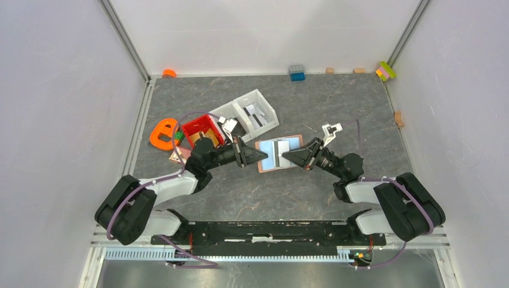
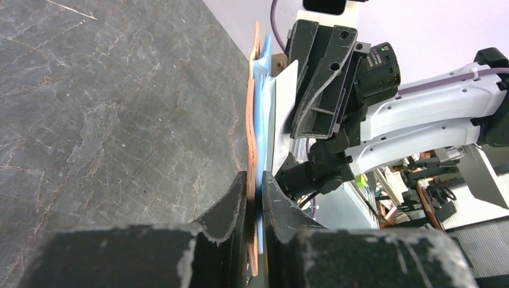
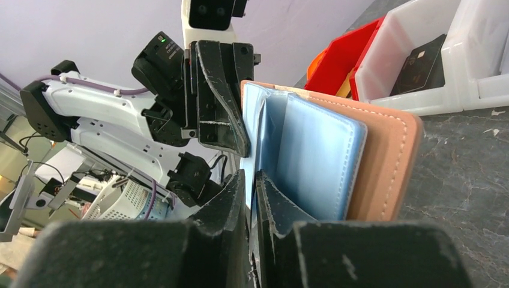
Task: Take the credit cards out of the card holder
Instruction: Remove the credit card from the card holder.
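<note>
The card holder (image 1: 292, 144) is held open above the middle of the mat, tan-brown outside with pale blue pockets. My left gripper (image 1: 262, 155) is shut on its left edge. In the left wrist view the fingers (image 2: 255, 192) pinch the brown leather (image 2: 252, 132) and the blue lining. My right gripper (image 1: 287, 157) comes from the right and is shut on a thin pale blue-grey credit card (image 2: 283, 108) that stands out of a pocket. In the right wrist view that card (image 3: 247, 171) sits between the fingers, beside the holder (image 3: 384, 162). The orange-yellow card is hidden.
A red bin (image 1: 203, 129) and a white tray (image 1: 249, 113) holding white-and-black packets stand behind the left gripper. An orange object (image 1: 162, 133) lies to their left. A blue block (image 1: 296, 72), small wooden blocks (image 1: 329, 70) and coloured blocks (image 1: 386, 71) line the back wall.
</note>
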You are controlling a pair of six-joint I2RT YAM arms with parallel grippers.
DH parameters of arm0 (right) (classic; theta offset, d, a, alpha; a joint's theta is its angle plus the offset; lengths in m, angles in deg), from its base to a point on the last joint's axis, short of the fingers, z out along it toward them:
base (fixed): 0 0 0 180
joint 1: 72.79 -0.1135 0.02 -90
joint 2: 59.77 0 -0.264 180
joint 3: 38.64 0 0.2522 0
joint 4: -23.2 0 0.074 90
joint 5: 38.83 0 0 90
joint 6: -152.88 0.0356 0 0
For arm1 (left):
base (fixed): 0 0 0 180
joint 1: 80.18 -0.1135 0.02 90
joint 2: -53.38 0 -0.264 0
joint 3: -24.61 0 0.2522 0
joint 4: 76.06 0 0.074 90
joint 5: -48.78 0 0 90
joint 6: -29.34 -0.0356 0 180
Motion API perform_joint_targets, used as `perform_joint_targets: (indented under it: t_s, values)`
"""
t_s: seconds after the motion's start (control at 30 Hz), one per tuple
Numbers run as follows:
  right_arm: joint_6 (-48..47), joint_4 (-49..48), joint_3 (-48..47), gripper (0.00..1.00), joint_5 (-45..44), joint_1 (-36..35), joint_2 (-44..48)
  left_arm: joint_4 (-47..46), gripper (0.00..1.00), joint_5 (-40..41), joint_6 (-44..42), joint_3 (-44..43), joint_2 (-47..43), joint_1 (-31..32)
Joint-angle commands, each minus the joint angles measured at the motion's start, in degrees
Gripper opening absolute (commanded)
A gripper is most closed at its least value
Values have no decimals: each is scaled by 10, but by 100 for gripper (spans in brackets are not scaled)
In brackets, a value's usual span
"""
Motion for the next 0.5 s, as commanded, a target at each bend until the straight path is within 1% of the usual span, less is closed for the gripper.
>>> perform_joint_targets:
  t_s: [0.0, 0.03, 0.1, 0.13, 0.2, 0.27, 0.33, 0.47]
  values:
    - [-28, -17, -22, 15, 8, -13, -4, -53, 2, -19, 26, -8, 4, -3]
    - [-31, -12, -22, 13, 8, -14, -3, -52, 2, -16, 25, -7, 1, -3]
    - [-43, 13, -25, 1, 4, -13, 4, -41, 2, -8, 18, -5, -7, -4]
    - [-53, 34, -27, 0, 0, -13, 11, -28, 2, 4, 11, -4, -13, -4]
    - [-79, 80, -28, 0, -14, -11, 27, 29, 2, 40, -13, -6, -35, -5]
    - [-109, 141, -29, 0, -36, -8, 47, 121, 2, 92, -44, -13, -58, -6]
    - [-136, 201, -31, 0, -61, -3, 65, 185, 2, 140, -70, -18, -80, -6]
    - [-186, 280, -47, 0, -90, 2, 86, 270, 2, 232, -91, -23, -118, -6]
